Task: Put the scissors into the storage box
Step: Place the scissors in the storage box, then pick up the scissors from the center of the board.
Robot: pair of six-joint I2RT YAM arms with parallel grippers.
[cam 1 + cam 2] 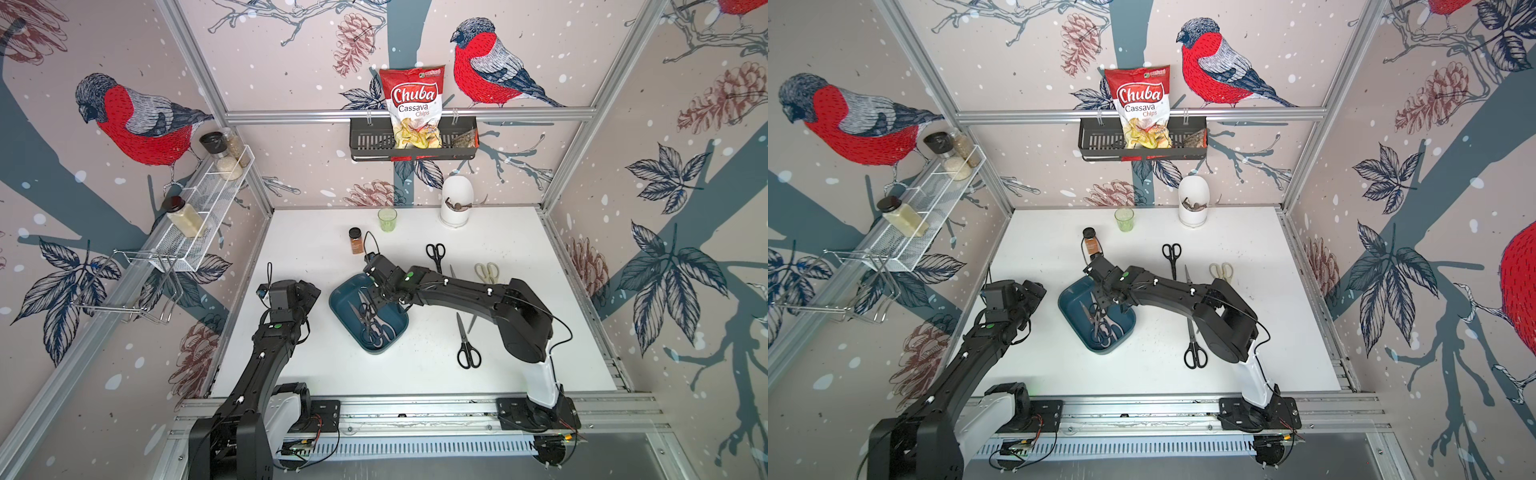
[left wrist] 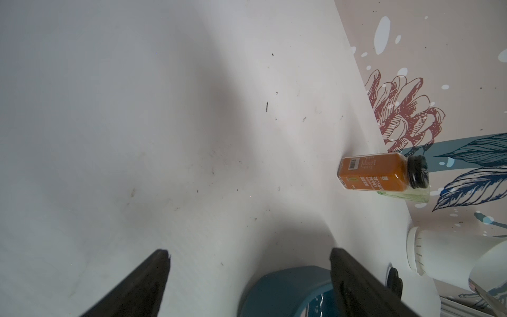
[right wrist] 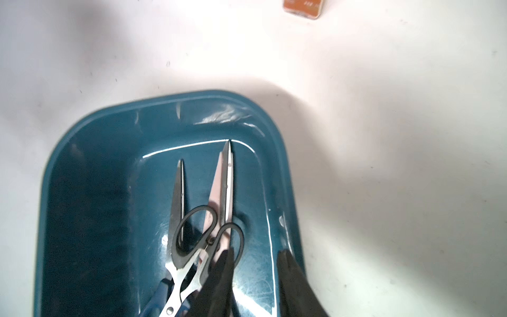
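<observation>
one chuba cassava chips bag (image 1: 411, 104)

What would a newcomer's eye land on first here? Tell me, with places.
The red Chuba chips bag stands out first, upright in the black basket on the back wall. Next comes the teal storage box mid-table, several scissors piled inside, the right gripper over them with jaws apart. Loose on the white table by the right arm lie a long black-handled pair, a shorter black-handled pair and a cream-handled pair.
</observation>
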